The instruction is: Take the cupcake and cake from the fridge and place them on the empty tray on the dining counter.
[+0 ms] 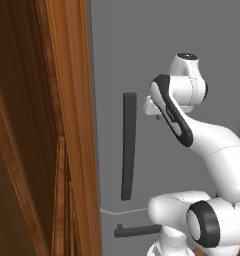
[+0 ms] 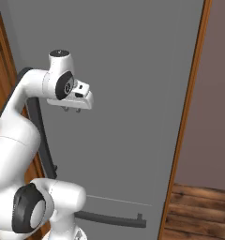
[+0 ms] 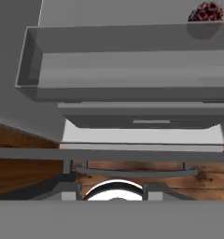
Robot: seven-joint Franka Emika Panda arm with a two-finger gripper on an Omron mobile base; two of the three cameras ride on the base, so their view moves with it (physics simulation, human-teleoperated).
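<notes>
step: reach into fridge (image 3: 132, 74) for cupcake | gripper (image 2: 71, 110): jaws open, holding nothing | cupcake (image 3: 206, 11): on shelf well beyond the jaws, far to one side in the hand view | advice: keep jaws open, centre them on the dark red wrapper, clear shelf edges

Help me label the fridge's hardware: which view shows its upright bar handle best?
The left base view: the upright bar handle stands whole and uncovered on the grey fridge door. In the right base view the white arm covers part of it, leaving a dark strip beside the arm.
</notes>
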